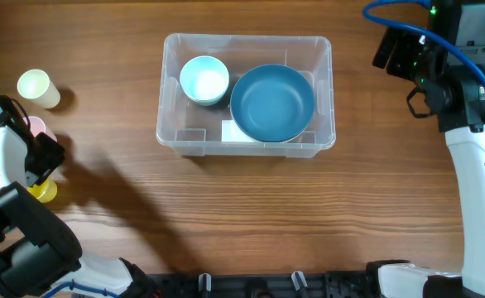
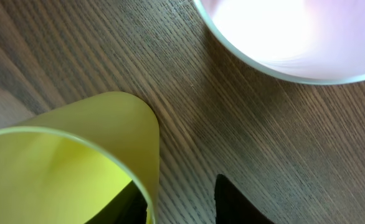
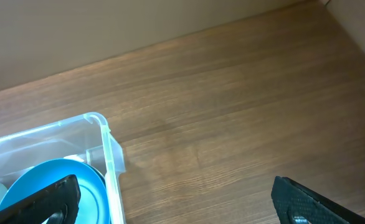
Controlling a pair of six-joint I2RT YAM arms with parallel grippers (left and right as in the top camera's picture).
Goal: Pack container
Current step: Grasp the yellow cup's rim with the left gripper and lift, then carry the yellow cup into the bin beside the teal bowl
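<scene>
Gaping at the yellow cup (image 2: 76, 149), far left, the left claw (image 2: 182, 202) could knock it into the pink cup (image 2: 294, 37) nearby if it closes crooked; the container (image 1: 251, 149) sits central on the counter (image 1: 226, 232), the right claw (image 3: 175, 186) open, empty.

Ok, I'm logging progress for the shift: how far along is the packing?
Done: the small pale blue bowl and the large blue bowl sit inside the container. In hand: the left gripper is at the yellow cup, though a grip can't be confirmed; the right gripper is open and empty. Left: the yellow cup, pink cup and cream cup are outside it.
</scene>
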